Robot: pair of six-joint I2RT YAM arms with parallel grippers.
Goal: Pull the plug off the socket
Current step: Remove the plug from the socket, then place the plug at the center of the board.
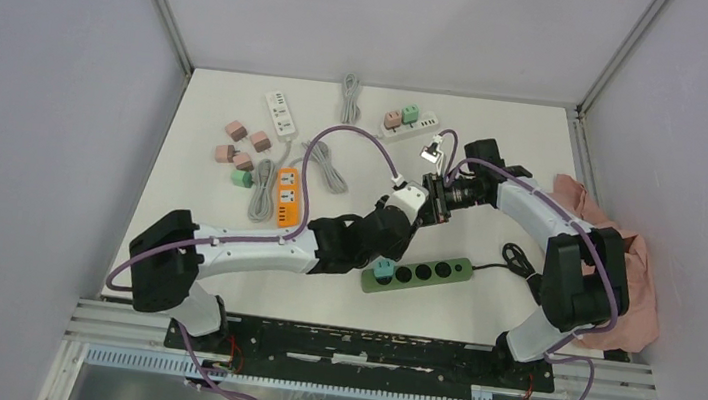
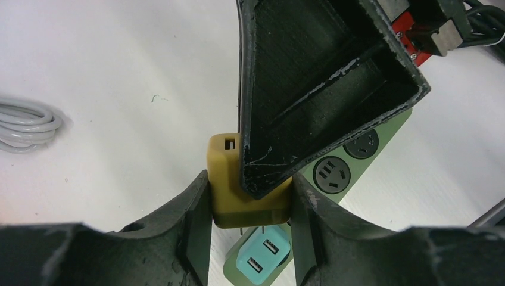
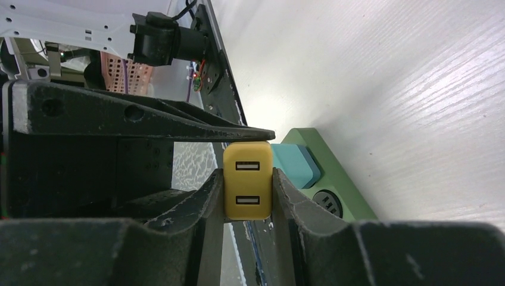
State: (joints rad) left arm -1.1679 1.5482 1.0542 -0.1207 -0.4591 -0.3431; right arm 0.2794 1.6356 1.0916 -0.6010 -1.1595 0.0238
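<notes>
Holding plug (image 3: 248, 196): right gripper (image 3: 248, 174), closed on its sides
Left gripper (image 2: 249, 199): clamped on same plug
Strip (image 1: 427, 271): green, near side, apart from plug

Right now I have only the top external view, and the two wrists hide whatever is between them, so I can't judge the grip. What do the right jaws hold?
Observer: The right jaws are shut on a yellow adapter. Its two USB ports face the right wrist camera.
Operator: And the left jaws?
Observer: They are shut on the same adapter. The left wrist view shows them pinching its two sides, with a right finger lying across its face.
Operator: Is it off the strip?
Observer: It looks so. The left wrist view shows it lifted, apart from the green power strip, which lies below with a teal plug in it.
</notes>
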